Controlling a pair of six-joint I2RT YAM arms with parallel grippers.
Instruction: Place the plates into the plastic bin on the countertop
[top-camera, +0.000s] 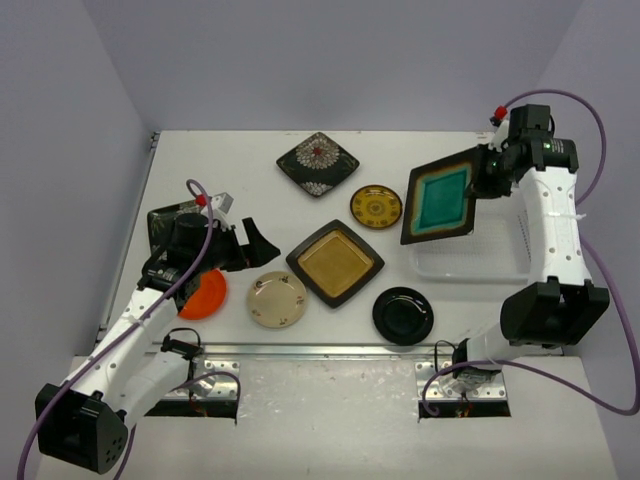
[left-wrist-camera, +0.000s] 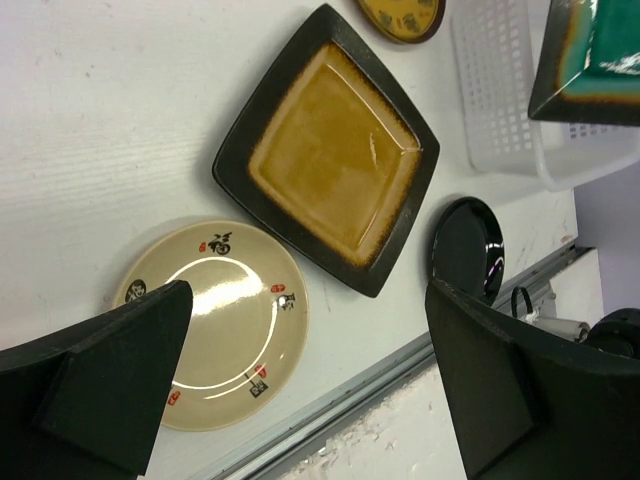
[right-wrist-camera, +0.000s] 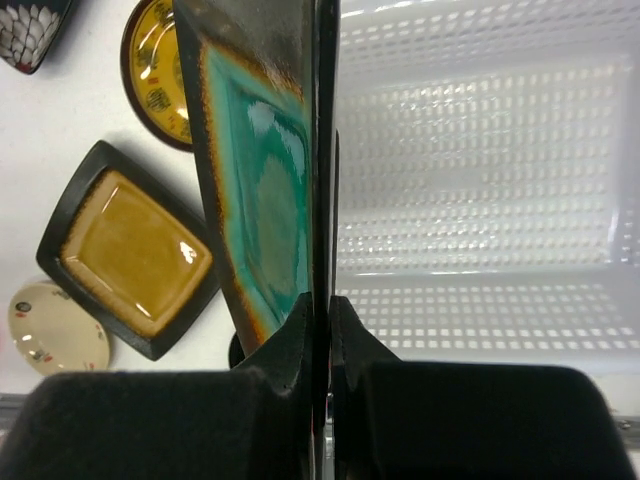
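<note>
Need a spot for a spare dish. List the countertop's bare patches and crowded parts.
Bare: the far-left corner of the countertop, beside the far floral plate; the patch before the bin, right of the glossy black plate. The bin's visible floor is empty. Crowded: the middle, around amber plate, cream plate, yellow plate.

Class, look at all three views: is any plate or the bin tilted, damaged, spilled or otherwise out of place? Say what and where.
Only the teal plate stands out: the right gripper pinches its rim, holding it steeply tilted over the left side of the plastic bin. The other plates lie flat on the countertop; no damage shows.
</note>
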